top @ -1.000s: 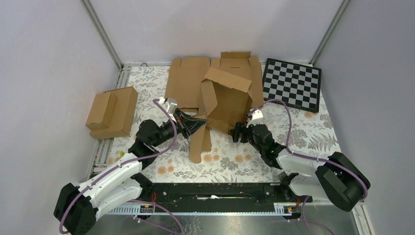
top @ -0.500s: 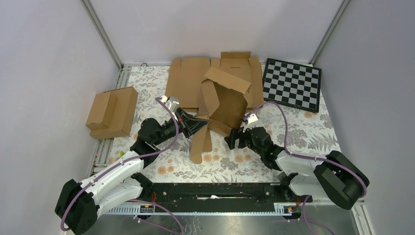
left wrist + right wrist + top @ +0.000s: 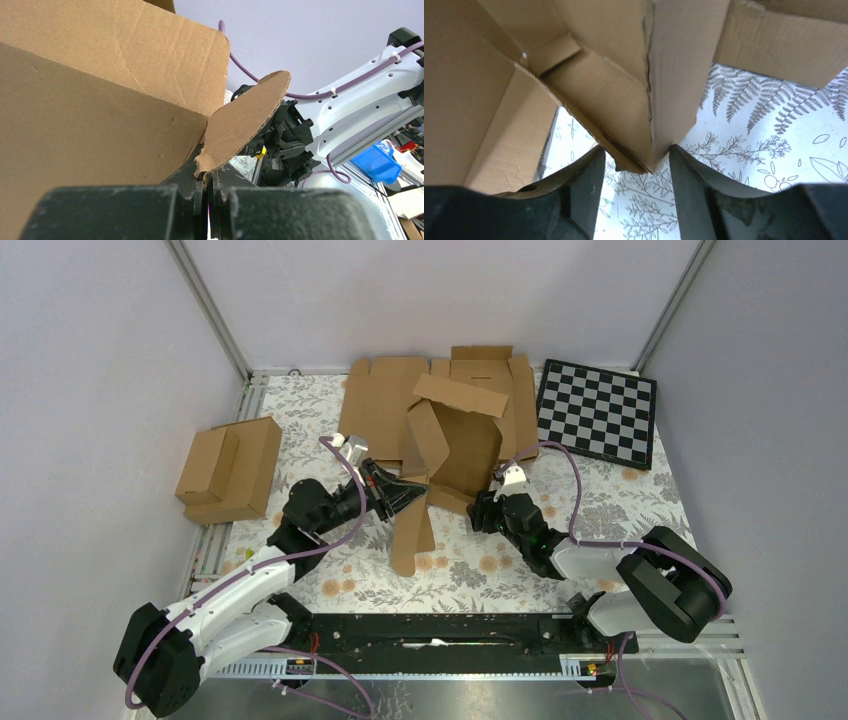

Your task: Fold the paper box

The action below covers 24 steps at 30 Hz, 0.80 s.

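Observation:
The paper box (image 3: pixel 462 445) is brown cardboard, partly folded, with side flaps raised, at the table's middle. My left gripper (image 3: pixel 416 494) is shut on the box's near left flap (image 3: pixel 412 530). In the left wrist view the jaws (image 3: pixel 210 184) pinch a rounded flap edge (image 3: pixel 246 122). My right gripper (image 3: pixel 481 512) is open at the box's near right corner. In the right wrist view that corner (image 3: pixel 644 125) points down between the spread fingertips (image 3: pixel 634 167), with both fingers apart from it.
A flat cardboard blank (image 3: pixel 376 405) lies behind the box. Two joined small boxes (image 3: pixel 230 468) sit at the left edge. A checkerboard (image 3: pixel 597 412) lies at the back right. The floral cloth (image 3: pixel 620 510) covers the table.
My right gripper dipped toward me, then came back up to the box's near right corner. The box's raised panels have shifted slightly to the back left and still stand up. The left gripper barely moved.

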Motion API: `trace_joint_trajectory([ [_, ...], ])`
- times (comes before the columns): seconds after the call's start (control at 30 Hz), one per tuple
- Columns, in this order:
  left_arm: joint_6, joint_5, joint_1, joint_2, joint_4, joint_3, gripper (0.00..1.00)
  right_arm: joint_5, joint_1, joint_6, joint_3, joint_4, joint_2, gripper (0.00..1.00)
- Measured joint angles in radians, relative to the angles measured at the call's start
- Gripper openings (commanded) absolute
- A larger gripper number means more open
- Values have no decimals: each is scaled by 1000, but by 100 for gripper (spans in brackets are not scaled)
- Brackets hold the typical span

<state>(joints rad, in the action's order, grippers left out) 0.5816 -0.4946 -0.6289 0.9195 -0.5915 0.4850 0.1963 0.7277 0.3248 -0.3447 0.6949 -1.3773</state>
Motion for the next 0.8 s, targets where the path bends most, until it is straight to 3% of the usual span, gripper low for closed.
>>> trace_joint_trajectory([
  [0.1, 0, 0, 0, 0, 13, 11, 0, 32, 0, 22, 0, 50, -9, 72],
  [0.57, -8, 5, 0, 15, 66, 55, 0, 150, 0, 40, -94, 89, -172, 70],
  [0.8, -6, 0, 0, 36, 56, 55, 0, 186, 0, 60, -208, 24, -269, 80],
])
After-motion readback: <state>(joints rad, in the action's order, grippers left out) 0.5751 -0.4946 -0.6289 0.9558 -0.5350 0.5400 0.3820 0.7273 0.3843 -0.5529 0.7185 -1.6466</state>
